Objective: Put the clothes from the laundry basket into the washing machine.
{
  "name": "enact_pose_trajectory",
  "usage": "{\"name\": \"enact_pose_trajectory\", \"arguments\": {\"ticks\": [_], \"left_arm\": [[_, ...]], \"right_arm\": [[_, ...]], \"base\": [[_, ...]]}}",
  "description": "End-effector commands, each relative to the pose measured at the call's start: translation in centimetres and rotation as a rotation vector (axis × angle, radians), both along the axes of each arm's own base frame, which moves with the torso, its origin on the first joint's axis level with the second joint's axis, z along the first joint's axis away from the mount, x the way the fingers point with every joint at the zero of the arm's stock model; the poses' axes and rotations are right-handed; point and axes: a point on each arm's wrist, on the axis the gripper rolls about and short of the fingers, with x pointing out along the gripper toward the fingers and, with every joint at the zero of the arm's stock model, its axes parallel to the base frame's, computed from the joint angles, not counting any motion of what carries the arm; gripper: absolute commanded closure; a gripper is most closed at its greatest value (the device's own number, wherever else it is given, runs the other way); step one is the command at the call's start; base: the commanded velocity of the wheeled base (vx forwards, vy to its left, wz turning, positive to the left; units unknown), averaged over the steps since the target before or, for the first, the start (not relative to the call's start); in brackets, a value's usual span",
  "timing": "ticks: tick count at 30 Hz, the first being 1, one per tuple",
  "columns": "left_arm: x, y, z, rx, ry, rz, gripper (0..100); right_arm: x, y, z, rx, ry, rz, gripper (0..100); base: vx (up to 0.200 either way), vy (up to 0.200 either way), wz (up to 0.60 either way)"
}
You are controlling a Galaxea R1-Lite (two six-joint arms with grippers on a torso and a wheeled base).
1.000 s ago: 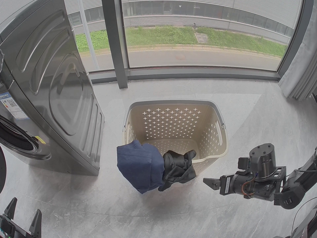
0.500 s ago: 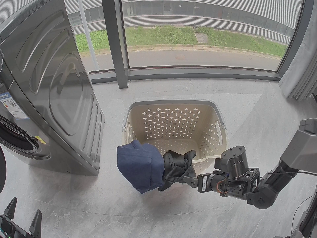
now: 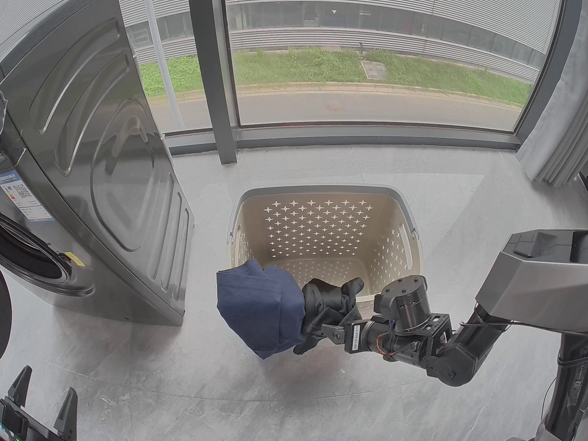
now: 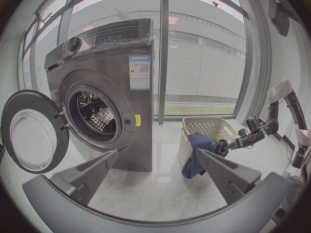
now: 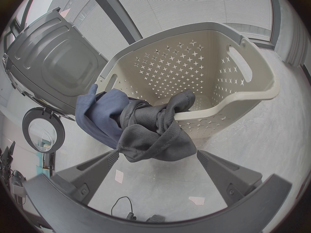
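A beige laundry basket [image 3: 318, 189] with star-shaped holes stands on the floor. A blue garment [image 3: 260, 307] and a dark grey garment [image 3: 327, 310] hang over its near rim. My right gripper [image 3: 331, 332] is open, its fingertips right at the dark grey garment [image 5: 152, 130], which lies between the spread fingers [image 5: 110, 159]. The grey washing machine [image 3: 92, 154] stands to the left, with its round door [image 4: 32, 130] swung open and the drum [image 4: 94, 114] showing. Low at the near left, my left gripper [image 3: 43, 396] is open and holds nothing.
A glass window wall runs behind the basket, with a curtain [image 3: 557, 136] at the far right. A thin cable [image 5: 121, 204] and light reflections show on the floor below the right gripper. Bare floor lies between machine and basket.
My right arm has swung left across the floor, bringing its open gripper up to the dark grey garment on the basket rim. The clothes, basket and left gripper have not moved.
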Motion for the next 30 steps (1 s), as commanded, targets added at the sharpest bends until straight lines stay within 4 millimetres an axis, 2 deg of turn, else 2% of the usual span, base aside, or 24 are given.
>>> {"name": "enact_pose_trajectory", "arguments": {"ticks": [1,13,19,20,24,30], "left_arm": [[0.0,0.0,-0.4,0.000,0.006,0.000,0],[0.0,0.0,-0.4,-0.002,0.005,0.000,0],[0.0,0.0,-0.4,-0.002,0.005,0.000,0],[0.0,0.0,-0.4,-0.002,0.005,0.000,0],[0.0,0.0,-0.4,-0.003,0.005,0.000,0],[0.0,0.0,-0.5,-0.005,0.008,0.000,0]], "right_arm": [[0.7,0.5,-1.0,-0.005,0.007,0.002,0],[2.8,1.5,-2.7,0.011,-0.021,-0.008,0],[3.8,1.4,-3.4,0.009,-0.043,-0.018,0],[3.8,1.4,-3.4,0.009,-0.043,-0.018,100],[4.2,1.7,-3.0,0.047,-0.107,-0.014,100],[3.6,1.9,-2.2,0.058,-0.118,-0.001,100]], "base": [[0.000,0.000,0.00],[0.000,0.000,0.00],[0.000,0.000,0.00],[0.000,0.000,0.00],[0.000,0.000,0.00],[0.000,0.000,0.00]]}}
